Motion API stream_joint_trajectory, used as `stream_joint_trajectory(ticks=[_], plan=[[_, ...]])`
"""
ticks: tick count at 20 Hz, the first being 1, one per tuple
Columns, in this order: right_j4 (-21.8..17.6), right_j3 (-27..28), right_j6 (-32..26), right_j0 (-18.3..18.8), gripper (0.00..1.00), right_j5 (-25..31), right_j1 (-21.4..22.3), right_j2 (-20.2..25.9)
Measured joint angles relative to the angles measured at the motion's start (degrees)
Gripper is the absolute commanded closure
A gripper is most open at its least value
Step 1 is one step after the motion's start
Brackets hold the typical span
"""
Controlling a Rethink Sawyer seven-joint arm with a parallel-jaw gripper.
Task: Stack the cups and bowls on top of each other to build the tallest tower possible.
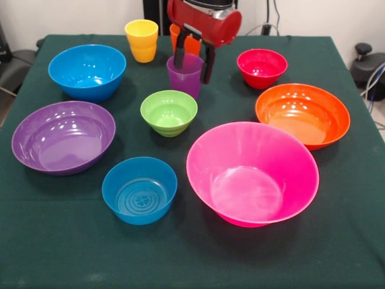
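Inside the purple cup (185,75), one of the fingers (179,55) (bowls empty)

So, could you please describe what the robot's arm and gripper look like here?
The arm ends in a glossy red, rounded casing with a black and silvery band along its upper edge. Below it, the gripper has two slim dark fingers; a short red piece sits where one finger meets the casing. No cables or printed markings show on it.
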State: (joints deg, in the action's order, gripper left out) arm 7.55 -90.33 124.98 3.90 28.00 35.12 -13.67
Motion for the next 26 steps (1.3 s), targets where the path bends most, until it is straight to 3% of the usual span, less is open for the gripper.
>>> stream_joint_trajectory(ticks=[7, 15, 20, 26], plan=[[-7.58, 3.05, -3.91, 5.10, 0.00, 4.90, 0.20, 7.57], [-15.25, 3.87, -15.40, 13.37, 0.00, 5.75, 0.08, 16.76], [-17.58, 3.87, -19.19, 15.76, 0.00, 6.91, 0.07, 19.01], [-19.32, 3.59, -19.51, 17.02, 0.00, 7.32, 0.20, 20.47]])
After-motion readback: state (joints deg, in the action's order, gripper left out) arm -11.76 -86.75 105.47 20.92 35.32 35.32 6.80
